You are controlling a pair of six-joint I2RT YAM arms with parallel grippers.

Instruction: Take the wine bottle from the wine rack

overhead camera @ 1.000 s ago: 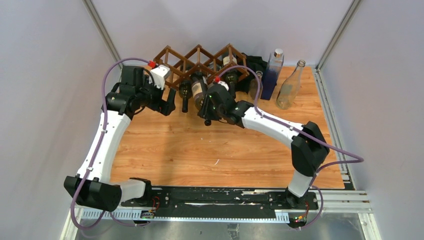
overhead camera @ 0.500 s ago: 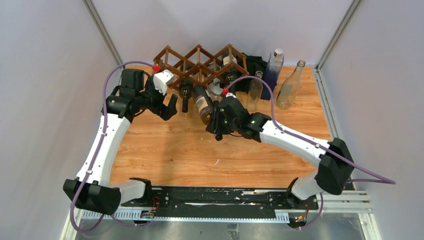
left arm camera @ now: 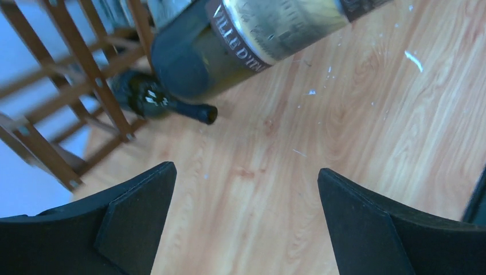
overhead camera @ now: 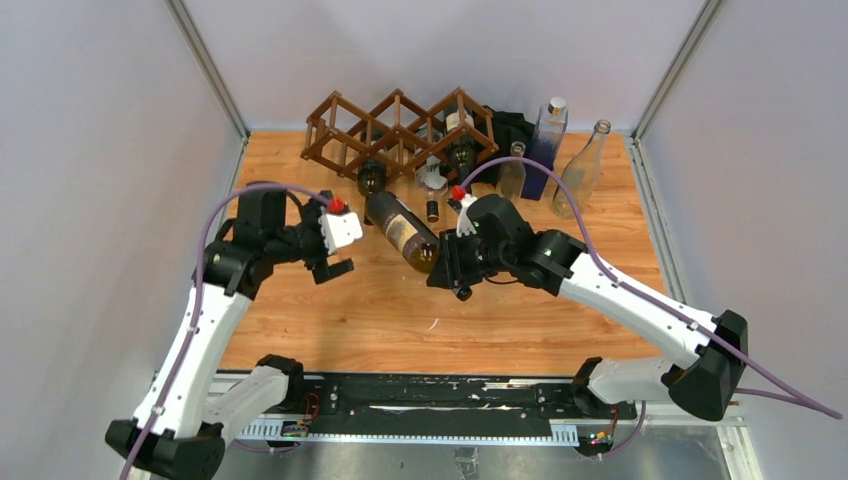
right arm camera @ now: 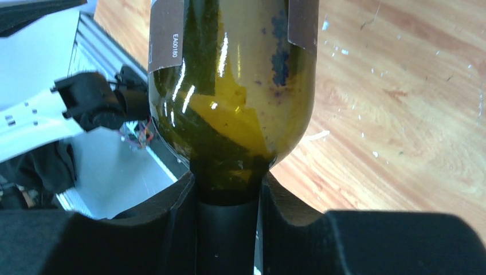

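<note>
The dark brown wooden lattice wine rack stands at the back of the table; its slats show in the left wrist view. My right gripper is shut on the neck of a dark green wine bottle with a tan label, held clear of the rack above the table. The right wrist view shows that bottle with its neck clamped between my fingers. The left wrist view shows its body. My left gripper is open and empty, left of the bottle.
Other dark bottles remain in the rack's lower cells; one lies with its neck on the wood. Two clear glass bottles and a dark blue bottle stand at the back right. The table is wood.
My right gripper has pulled the wine bottle out of the rack, toward the front and right. My left gripper has moved away from the rack toward the front.
</note>
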